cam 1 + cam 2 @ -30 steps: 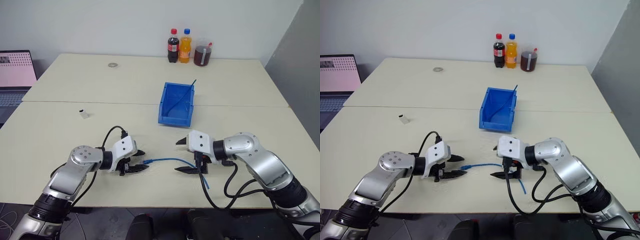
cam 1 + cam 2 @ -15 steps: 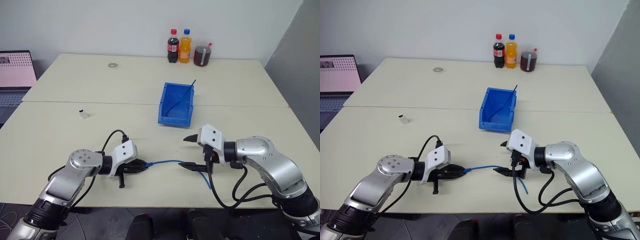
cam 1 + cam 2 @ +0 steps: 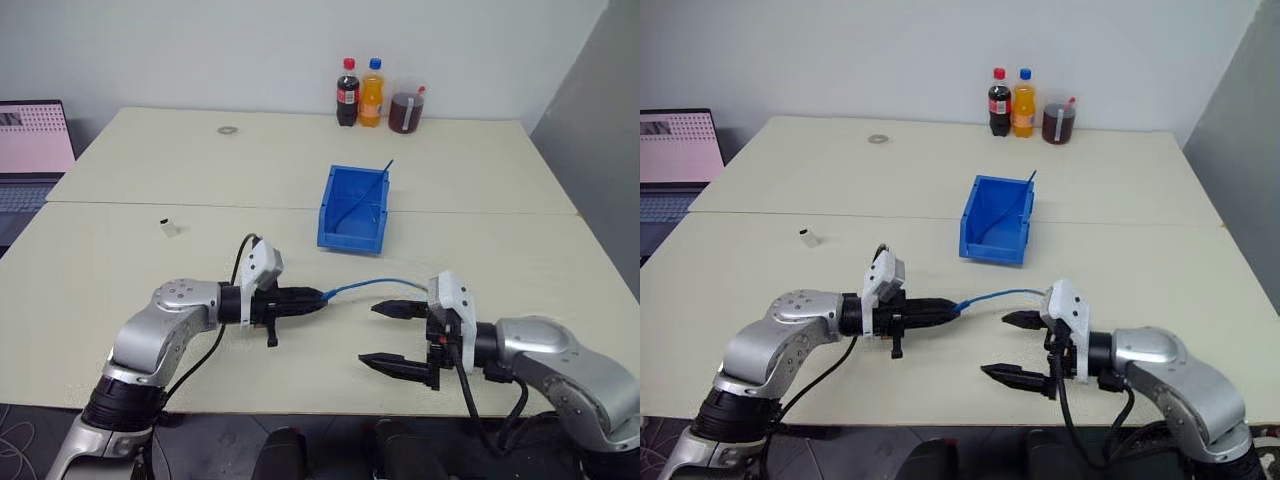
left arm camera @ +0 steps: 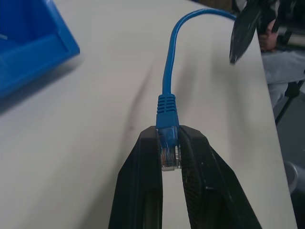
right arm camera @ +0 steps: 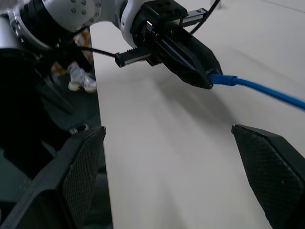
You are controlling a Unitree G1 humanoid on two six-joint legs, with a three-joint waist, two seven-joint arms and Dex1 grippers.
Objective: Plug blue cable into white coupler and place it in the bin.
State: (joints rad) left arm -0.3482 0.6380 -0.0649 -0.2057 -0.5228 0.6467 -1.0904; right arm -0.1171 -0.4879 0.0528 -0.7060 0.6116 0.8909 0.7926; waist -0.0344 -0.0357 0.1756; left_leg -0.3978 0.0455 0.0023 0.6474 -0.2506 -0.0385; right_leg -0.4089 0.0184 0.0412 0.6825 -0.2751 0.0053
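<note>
Two cream tables (image 3: 130, 270) butted end to end form the work surface, with three drink bottles (image 3: 372, 95) against the far wall and a laptop (image 3: 30, 150) at the robot's far left.

The left gripper (image 4: 169, 157) is clamped on the plug of the cable (image 3: 365, 287). The plug's clear tip sits between the fingers (image 4: 143, 162) and its boot projects forward. This grip leaves little of the tip free, so the plug would probably need presenting differently for insertion. The cord arcs off the table toward the right gripper (image 3: 398, 335), whose jaws stand wide and hold nothing. It hangs just beside the cord's far run, likely positioned to take over or steady the cord.

The coupler (image 3: 168, 227) lies well apart from both arms, on the near table toward the robot's left; its orientation is too small to read. The bin (image 3: 352, 208) sits beyond the grippers near the table seam. A thin line crosses its interior, possibly another cord.

Compared with one second ago:
- The left gripper was open beside the plug on the table; it has since closed on it and lifted it.
- The cord lay flat; it now hangs raised.
- The right gripper has drawn back toward the near edge and rolled.
- Coupler and bin are unmoved.
</note>
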